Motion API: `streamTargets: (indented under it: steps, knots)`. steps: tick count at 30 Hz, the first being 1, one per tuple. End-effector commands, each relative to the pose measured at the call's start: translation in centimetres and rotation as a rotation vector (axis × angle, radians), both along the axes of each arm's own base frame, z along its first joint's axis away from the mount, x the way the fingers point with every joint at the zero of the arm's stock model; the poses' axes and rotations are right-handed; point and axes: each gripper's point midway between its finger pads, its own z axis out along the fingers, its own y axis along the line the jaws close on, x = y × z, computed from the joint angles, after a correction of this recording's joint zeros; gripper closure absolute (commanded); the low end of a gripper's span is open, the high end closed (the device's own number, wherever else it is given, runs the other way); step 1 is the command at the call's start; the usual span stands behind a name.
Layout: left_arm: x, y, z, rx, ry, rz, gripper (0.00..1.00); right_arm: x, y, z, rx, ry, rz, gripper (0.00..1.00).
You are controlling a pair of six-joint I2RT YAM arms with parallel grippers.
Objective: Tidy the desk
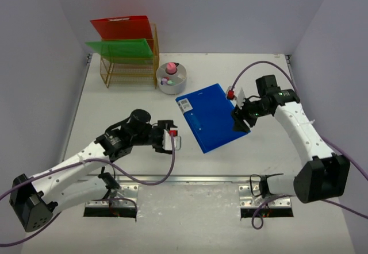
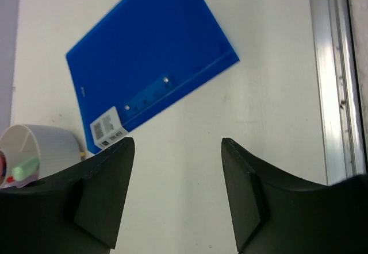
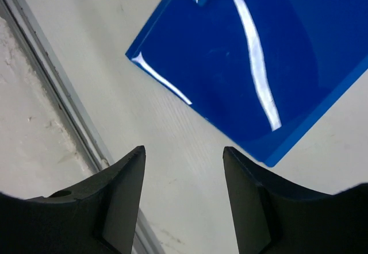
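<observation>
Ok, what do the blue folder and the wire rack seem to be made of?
The blue folder looks like glossy plastic: the right wrist view shows sharp white light streaks on its smooth cover. The wire rack looks like thin metal wire with a gold finish, an open see-through grid; plated or painted, I cannot tell.

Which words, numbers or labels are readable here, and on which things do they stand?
Nothing can be read.
Barcode label on the blue folder: print too small.
White mark near that folder's corner: blurred.
Dark print on the red folder: too small.
</observation>
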Motion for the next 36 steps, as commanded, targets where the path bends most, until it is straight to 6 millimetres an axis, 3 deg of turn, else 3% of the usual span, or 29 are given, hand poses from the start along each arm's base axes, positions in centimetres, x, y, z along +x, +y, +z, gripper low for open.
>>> streamTargets:
  steps: [1,4,7,12,14,19,23,26,29,33,36]
  knots:
    - [-1.0,-2.0,-3.5,0.089,-0.087,-0.113,0.42,1.9,-1.0,-2.4,0.029,0.151,-0.187,0.38]
    - [-1.7,-4.0,-5.2,0.083,-0.020,-0.067,0.44,3.3,-2.0,-3.7,0.046,0.234,-0.277,0.34]
    - [-1.2,-6.4,-6.4,0.022,0.228,0.127,0.51,4.6,-3.5,-4.9,0.084,0.312,-0.355,0.32]
    - [-1.1,-7.6,-7.1,-0.147,0.636,0.409,0.52,8.1,-6.3,-5.8,0.138,0.389,-0.459,0.32]
    - [-0.4,-7.1,-6.7,-0.235,0.750,0.483,0.50,8.7,-6.6,-6.6,0.164,0.435,-0.474,0.31]
    - [5.1,-3.7,-5.5,-0.485,0.915,0.771,0.42,10.2,-7.0,-8.9,0.166,0.474,-0.492,0.30]
    - [9.9,-0.7,-5.3,-0.622,0.902,0.959,0.40,11.4,-7.3,-10.6,0.160,0.494,-0.505,0.30]
    - [13.6,0.8,-4.3,-0.680,0.773,1.036,0.39,12.7,-7.8,-11.2,0.144,0.470,-0.497,0.30]
    - [15.6,1.5,-4.5,-0.654,0.691,1.066,0.40,13.4,-8.1,-11.7,0.090,0.434,-0.476,0.29]
    - [16.0,1.3,-5.7,-0.603,0.698,1.061,0.41,15.2,-7.0,-11.8,0.035,0.367,-0.427,0.29]
    - [15.6,1.0,-6.0,-0.591,0.712,1.036,0.42,19.0,-5.6,-9.9,0.057,0.259,-0.390,0.28]
